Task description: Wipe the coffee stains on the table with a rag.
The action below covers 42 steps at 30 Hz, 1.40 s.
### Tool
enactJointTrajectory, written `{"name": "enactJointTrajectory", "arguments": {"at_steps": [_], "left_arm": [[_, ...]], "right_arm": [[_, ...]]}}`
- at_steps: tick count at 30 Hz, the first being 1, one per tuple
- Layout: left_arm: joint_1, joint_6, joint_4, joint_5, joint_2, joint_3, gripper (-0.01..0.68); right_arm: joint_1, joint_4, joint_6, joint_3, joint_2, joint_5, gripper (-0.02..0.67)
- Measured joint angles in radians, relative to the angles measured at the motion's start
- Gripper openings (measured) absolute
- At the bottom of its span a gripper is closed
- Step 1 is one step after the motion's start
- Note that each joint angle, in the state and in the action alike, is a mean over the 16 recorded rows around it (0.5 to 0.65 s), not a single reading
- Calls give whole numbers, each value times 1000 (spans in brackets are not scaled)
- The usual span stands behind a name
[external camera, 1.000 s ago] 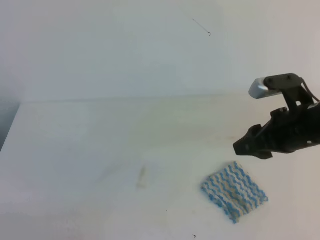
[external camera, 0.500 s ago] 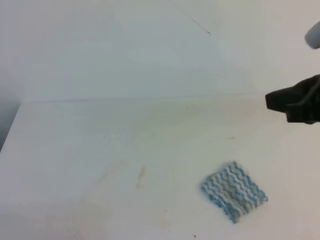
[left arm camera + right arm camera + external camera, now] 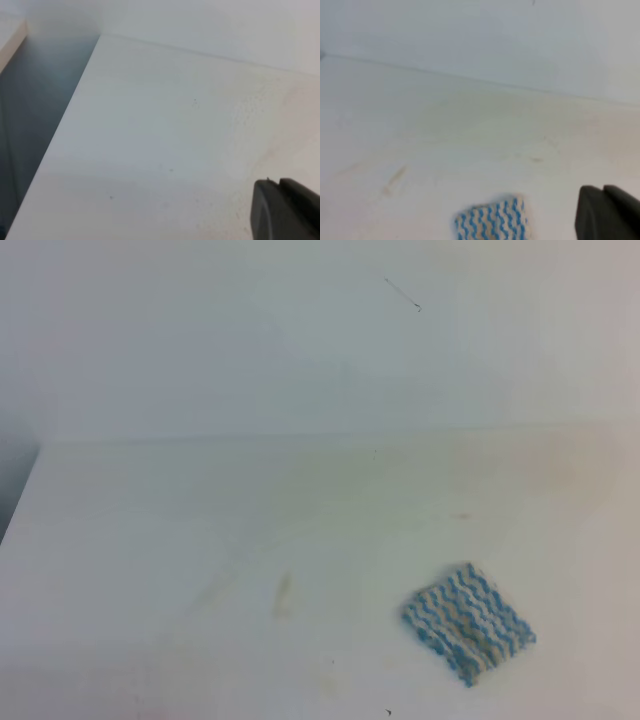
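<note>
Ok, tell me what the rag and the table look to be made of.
Rag: soft woven or knitted cloth, probably microfibre, judging by its fuzzy, matte blue-and-white zigzag ridges. Table: smooth white surface, likely laminate or painted board, matte, with faint yellowish smudges.

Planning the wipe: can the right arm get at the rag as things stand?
Probably yes. The rag lies flat and alone on the table, nothing on or beside it; the right gripper, shut, is up and away to the right.

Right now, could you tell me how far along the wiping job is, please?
Done: no glossy blob shows, only a faint tan smear on the table. In hand: nothing; the rag lies flat, and the right gripper is shut, empty. Left: perhaps wiping that smear.
</note>
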Motion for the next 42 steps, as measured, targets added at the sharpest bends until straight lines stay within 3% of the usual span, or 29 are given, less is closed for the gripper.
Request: {"name": "enactJointTrajectory", "arguments": {"at_steps": [14,24,30,42], "left_arm": [[0,0,0,0,1,0,1],[0,0,0,0,1,0,1],[0,0,0,0,1,0,1],[0,0,0,0,1,0,1]], "right_arm": [[2,-44,49,23,-28,28,0],[-11,-83,20,126,-262,-29,-1],[-62,-128,-6,296,-485,-146,-1],[-210,-179,-19,832,-880,-470,-2]]}}
